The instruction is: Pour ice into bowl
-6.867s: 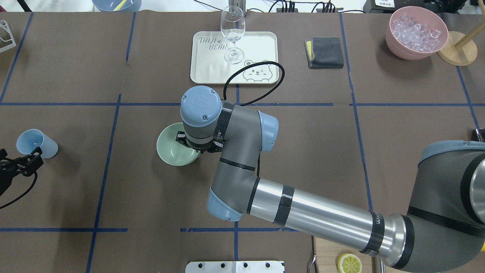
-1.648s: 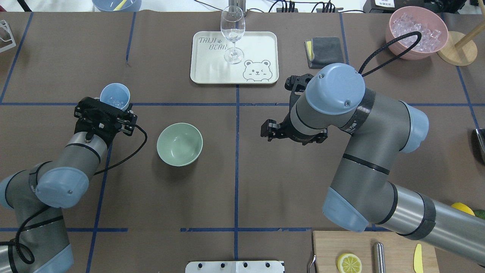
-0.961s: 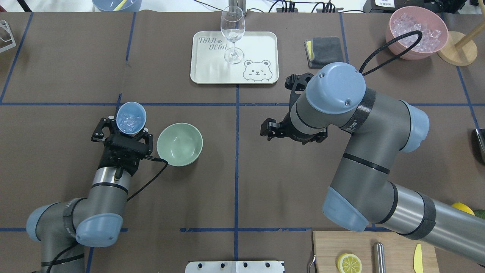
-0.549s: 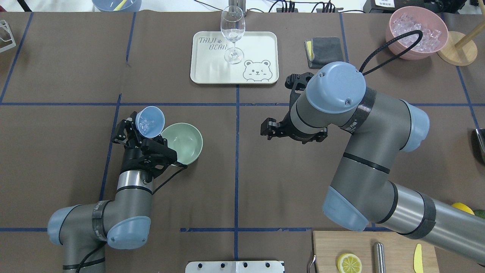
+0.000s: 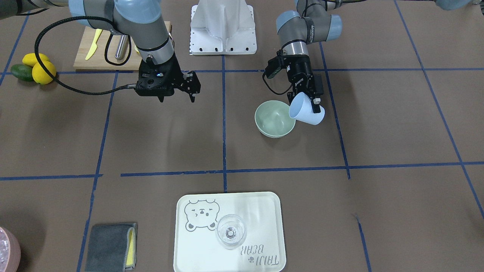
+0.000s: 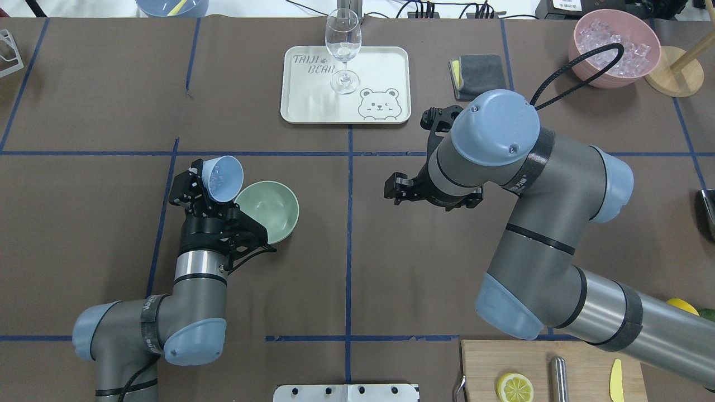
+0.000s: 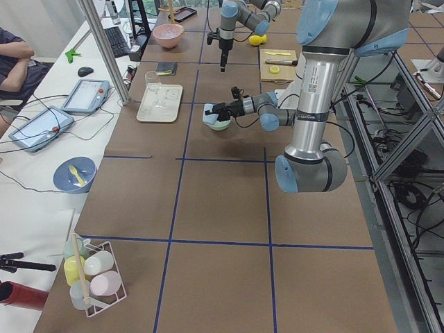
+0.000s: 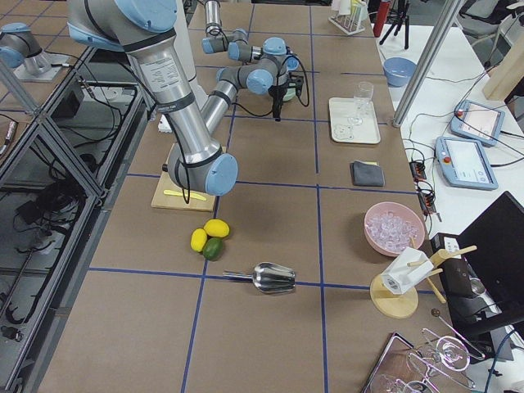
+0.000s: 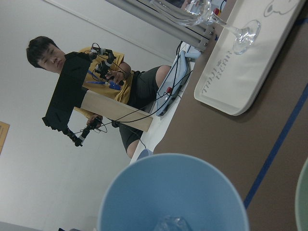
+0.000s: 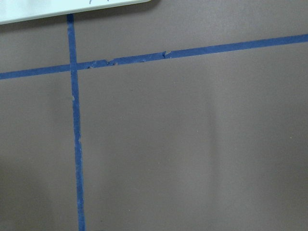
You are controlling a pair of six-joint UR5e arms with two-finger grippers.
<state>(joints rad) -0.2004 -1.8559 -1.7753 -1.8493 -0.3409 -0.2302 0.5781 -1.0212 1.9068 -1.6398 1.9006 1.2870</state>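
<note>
From the front camera, the left gripper [image 5: 315, 107] is clamped on the tipped blue cup [image 5: 307, 114], at 3 o'clock off the green bowl [image 5: 262, 127]. The right gripper [image 5: 193, 92] hangs with fingers spread, holding nothing. Overhead, the ice [image 6: 220, 175] sits in the cup and the tray [image 6: 380, 67] says "TAIJI BEAR". On the left wrist cam, a cube's down in the cup.

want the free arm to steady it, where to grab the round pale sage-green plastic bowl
Pinch the rim of the sage-green bowl on the robot's right side, from above, one finger inside the wall and one outside. It sits upright and open, and the light blue plastic cup in the left gripper overhangs the opposite rim, likely blocking it.
</note>
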